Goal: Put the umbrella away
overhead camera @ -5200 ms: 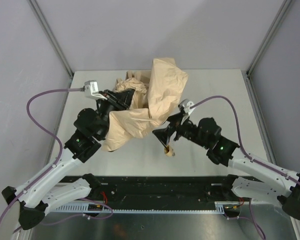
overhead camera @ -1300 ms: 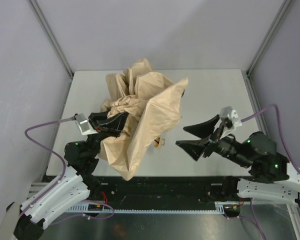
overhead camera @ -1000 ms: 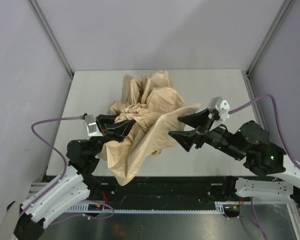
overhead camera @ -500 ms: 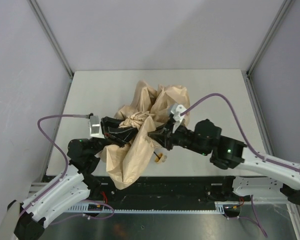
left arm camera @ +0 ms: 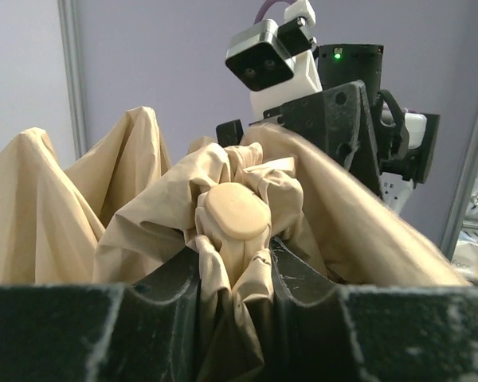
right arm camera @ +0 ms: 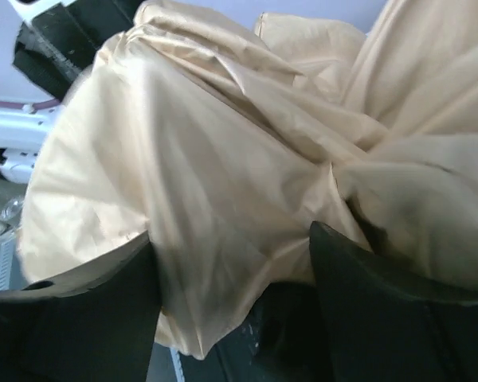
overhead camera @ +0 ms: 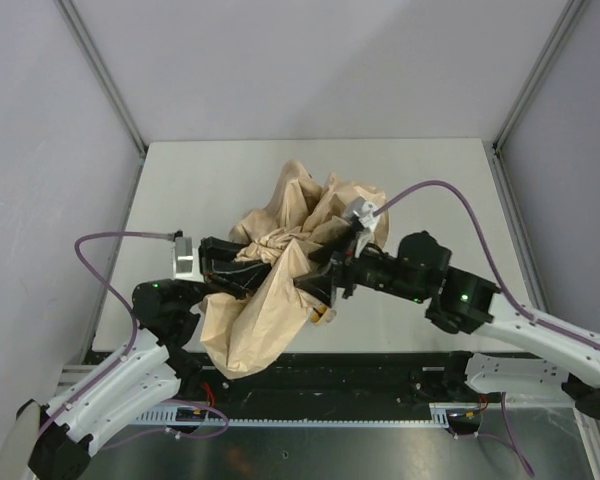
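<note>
The umbrella (overhead camera: 280, 260) is a crumpled mass of beige fabric in the middle of the table, hanging down toward the front edge. My left gripper (overhead camera: 248, 272) is shut on the bunched fabric just below the tan top cap (left arm camera: 233, 213); in the left wrist view its gripper (left arm camera: 235, 278) pinches the folds tightly. My right gripper (overhead camera: 318, 282) is pushed into the canopy from the right. In the right wrist view its gripper (right arm camera: 233, 294) is open, with a fold of fabric (right arm camera: 223, 183) bulging between the fingers. A small tan piece of the handle (overhead camera: 325, 314) peeks out below. The shaft is hidden.
The grey table (overhead camera: 430, 180) has walls at the back and sides. A black rail (overhead camera: 380, 375) runs along the front edge. Purple cables loop over both arms. The right arm's wrist camera (left arm camera: 275, 52) stands close behind the umbrella in the left wrist view.
My right gripper swung in from the right with jaws wide and pushed into the fabric. The canopy has collapsed inward and sagged toward the front. My left gripper kept its hold.
</note>
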{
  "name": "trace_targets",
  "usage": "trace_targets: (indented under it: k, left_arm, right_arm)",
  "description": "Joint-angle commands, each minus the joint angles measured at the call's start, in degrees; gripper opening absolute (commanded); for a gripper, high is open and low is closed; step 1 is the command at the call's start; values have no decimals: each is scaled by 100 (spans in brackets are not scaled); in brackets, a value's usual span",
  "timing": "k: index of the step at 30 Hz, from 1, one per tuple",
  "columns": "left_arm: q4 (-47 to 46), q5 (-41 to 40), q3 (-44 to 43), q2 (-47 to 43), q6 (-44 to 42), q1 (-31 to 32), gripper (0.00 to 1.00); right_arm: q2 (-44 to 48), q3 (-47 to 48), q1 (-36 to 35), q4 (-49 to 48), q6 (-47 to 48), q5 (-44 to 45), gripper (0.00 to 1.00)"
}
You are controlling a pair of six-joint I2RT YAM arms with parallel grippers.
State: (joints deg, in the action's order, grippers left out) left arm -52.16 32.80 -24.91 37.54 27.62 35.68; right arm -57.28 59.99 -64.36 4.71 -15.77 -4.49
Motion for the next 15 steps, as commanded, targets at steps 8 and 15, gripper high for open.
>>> trace_targets:
  k: [8,15]
  left_arm:
    - [-752,-224,145,-177,-402,-46,0]
    - [-795,-15,220,-336,-670,-53,0]
  right_arm:
    - [2364,-271,3,1625,-1038,502,86]
    - [3009,-458,24,2231,-2623,2645,89]
